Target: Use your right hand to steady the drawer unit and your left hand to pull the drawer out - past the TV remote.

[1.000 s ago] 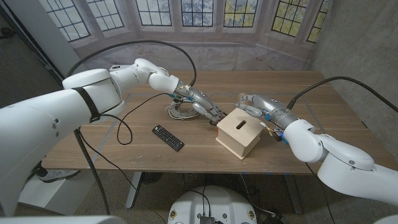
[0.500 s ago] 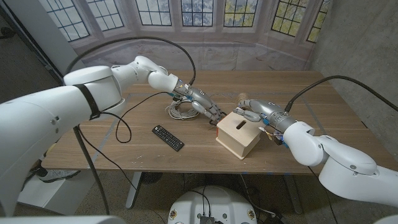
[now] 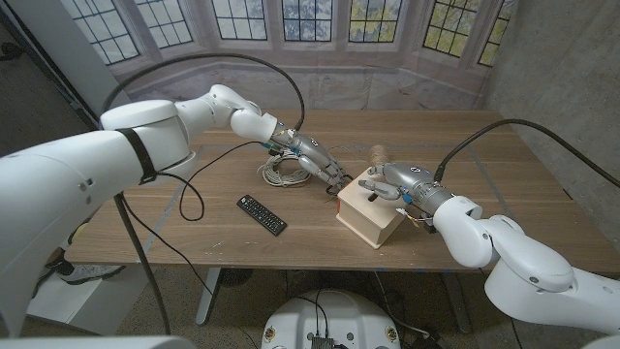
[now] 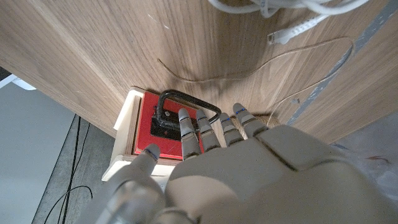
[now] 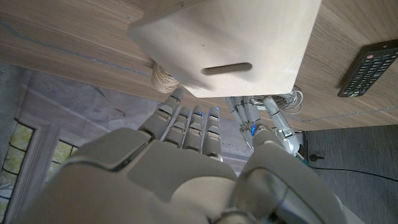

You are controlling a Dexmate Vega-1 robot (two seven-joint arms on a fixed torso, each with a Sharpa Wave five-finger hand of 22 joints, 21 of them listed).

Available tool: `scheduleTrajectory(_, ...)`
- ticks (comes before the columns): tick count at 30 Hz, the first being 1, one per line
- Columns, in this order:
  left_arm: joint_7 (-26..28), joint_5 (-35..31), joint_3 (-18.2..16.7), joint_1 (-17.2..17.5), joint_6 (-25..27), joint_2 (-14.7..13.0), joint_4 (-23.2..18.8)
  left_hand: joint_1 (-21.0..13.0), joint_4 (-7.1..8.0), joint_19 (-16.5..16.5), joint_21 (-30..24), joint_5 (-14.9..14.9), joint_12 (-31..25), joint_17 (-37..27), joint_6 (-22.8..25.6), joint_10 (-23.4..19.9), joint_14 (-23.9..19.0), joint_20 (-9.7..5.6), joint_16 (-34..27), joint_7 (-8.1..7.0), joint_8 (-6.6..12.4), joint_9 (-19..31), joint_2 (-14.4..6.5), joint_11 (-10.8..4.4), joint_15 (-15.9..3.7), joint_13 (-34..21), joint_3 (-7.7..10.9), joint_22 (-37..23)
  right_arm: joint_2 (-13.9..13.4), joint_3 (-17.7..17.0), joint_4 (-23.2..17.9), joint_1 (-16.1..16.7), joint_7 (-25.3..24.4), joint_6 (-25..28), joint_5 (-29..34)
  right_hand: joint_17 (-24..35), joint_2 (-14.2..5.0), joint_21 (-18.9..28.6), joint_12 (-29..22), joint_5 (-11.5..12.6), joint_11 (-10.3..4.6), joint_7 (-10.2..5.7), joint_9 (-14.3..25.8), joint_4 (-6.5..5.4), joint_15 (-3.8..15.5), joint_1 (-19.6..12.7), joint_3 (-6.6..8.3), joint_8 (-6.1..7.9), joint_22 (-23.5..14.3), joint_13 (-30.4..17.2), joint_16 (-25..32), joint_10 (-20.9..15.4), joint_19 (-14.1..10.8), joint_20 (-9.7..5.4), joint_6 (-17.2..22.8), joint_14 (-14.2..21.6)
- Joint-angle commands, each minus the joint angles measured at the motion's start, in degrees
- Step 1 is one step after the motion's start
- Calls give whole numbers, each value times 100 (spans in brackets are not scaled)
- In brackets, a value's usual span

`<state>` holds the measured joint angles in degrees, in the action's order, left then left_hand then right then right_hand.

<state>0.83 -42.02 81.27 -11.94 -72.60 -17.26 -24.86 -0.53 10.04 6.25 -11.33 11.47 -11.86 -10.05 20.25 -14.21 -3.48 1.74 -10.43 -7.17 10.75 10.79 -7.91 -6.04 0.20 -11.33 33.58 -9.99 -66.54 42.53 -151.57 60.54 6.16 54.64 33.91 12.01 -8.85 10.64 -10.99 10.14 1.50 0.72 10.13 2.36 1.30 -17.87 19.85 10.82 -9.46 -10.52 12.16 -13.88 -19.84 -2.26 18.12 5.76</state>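
While the right hand (image 3: 386, 180) is still moving its spread fingers in over the drawer unit (image 3: 371, 208), the left hand (image 3: 325, 172), at its ten o'clock, seemingly reaches extended fingers to the drawer handle (image 4: 186, 109), ready to pull toward the coiled white cable on the bench (image 3: 194, 228).

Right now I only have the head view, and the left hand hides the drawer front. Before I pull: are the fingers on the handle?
Observer: In the left wrist view, the left hand's fingertips reach the black handle. They look extended, not visibly curled round it.
Operator: Is the drawer out at all?
Observer: The red drawer front looks set within its wooden frame, so it is not pulled yet.
Operator: And the right hand's hold?
Observer: In the right wrist view, the right hand has its fingers at the edge of the drawer unit top, near the slot.
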Motion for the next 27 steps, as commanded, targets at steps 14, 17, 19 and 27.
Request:
scheduleTrajectory(14,-197,169,53,-24,37,-19,42,-10,7,49,-31,26,-34,-8,3,-30,-50,-14,-15,-27,11,9,-43,-9,5,-7,-17,-22,548,158,601,331,837,4,1596,15,-4,49,-36,23,-9,4,17,-71,9,77,13,16,-10,-10,50,-85,-73,-66,70,106)
scheduleTrajectory(17,-246,182,71,-39,69,-7,61,-9,8,48,-30,26,-36,-8,3,-34,-54,-14,-16,-29,12,8,-42,8,7,-7,-19,-22,614,54,663,422,813,-44,1570,12,-3,49,-41,25,2,8,17,-72,19,82,18,20,-10,-10,52,-105,-79,-66,83,124)
scheduleTrajectory(19,-238,174,93,-52,76,2,77,-9,8,49,-30,26,-38,-9,1,-37,-57,-14,-17,-27,12,8,-42,2,5,-7,-20,-22,645,6,693,466,804,-93,1567,11,-3,49,-41,26,-3,6,17,-73,22,84,20,20,-9,-10,52,-106,-83,-70,87,129)
scheduleTrajectory(27,-252,207,182,-94,93,32,145,-8,9,53,-30,26,-40,-9,4,-42,-60,-13,-17,-36,15,8,-42,0,7,-7,-24,-22,712,-162,771,598,806,-256,1560,5,-2,50,-42,29,-6,-3,17,-76,33,94,32,26,-9,-10,52,-126,-103,-71,116,158)
